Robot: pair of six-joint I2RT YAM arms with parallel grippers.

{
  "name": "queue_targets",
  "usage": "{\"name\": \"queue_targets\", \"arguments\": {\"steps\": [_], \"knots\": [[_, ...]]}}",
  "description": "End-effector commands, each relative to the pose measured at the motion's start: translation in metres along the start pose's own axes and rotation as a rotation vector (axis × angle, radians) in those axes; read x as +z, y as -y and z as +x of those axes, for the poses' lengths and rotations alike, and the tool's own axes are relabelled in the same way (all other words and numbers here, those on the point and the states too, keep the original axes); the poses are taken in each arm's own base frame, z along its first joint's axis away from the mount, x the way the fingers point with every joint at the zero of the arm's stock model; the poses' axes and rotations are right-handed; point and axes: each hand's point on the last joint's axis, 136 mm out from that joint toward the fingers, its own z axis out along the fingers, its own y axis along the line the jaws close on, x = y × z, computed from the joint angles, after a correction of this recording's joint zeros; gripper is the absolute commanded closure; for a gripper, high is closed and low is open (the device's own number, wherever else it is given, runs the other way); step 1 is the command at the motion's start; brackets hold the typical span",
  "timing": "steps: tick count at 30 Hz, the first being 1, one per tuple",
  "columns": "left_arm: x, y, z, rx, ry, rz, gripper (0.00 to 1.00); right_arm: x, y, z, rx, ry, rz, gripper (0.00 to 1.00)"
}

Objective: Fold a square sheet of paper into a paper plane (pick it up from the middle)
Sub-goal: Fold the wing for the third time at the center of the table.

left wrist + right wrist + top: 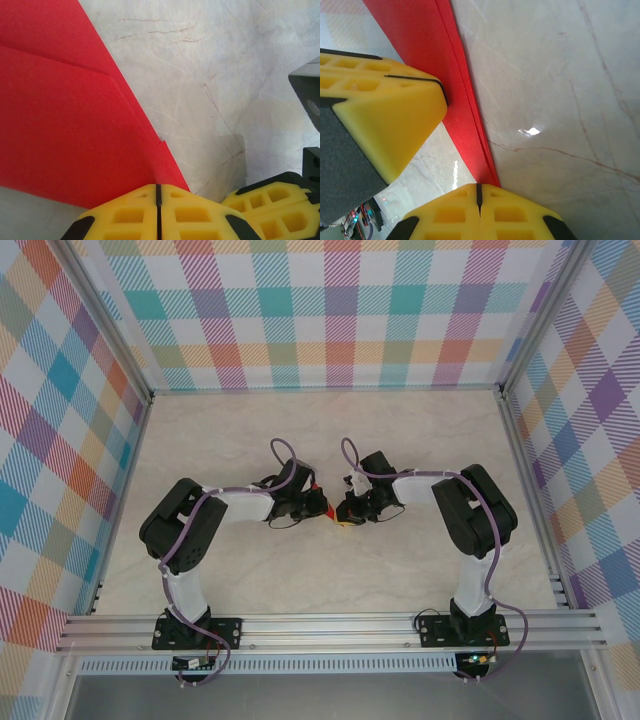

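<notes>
Paper plane [65, 115], red, layered, over the marble table [225, 75] near centre, I record left gripper [158, 189] clenched on its corner, paper fanning toward 10 o'clock, right gripper [479, 189] clamped on its edge, 2 claws just beside each other.

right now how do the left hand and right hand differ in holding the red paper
The left hand faces the red paper broadside, creases showing; the right hand meets it nearly edge-on, a thin layered strip. From above, the left hand reaches in from the left, the right hand from the right. Both are shut, with the paper running in at their tips.
</notes>
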Motion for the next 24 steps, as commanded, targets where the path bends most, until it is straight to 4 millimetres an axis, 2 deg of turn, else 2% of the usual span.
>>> {"name": "queue_targets", "arguments": {"steps": [1, 15, 24], "knots": [[-0.003, -0.040, -0.015, -0.016, 0.050, -0.153, 0.92, 0.014, 0.080, 0.046, 0.158, -0.114, 0.264, 0.96], [-0.037, -0.114, -0.063, -0.123, 0.154, -0.277, 0.92, 0.014, 0.082, 0.046, 0.161, -0.113, 0.268, 0.96], [-0.049, -0.142, -0.086, -0.152, 0.191, -0.356, 0.93, 0.013, 0.081, 0.046, 0.160, -0.111, 0.266, 0.96]]}}
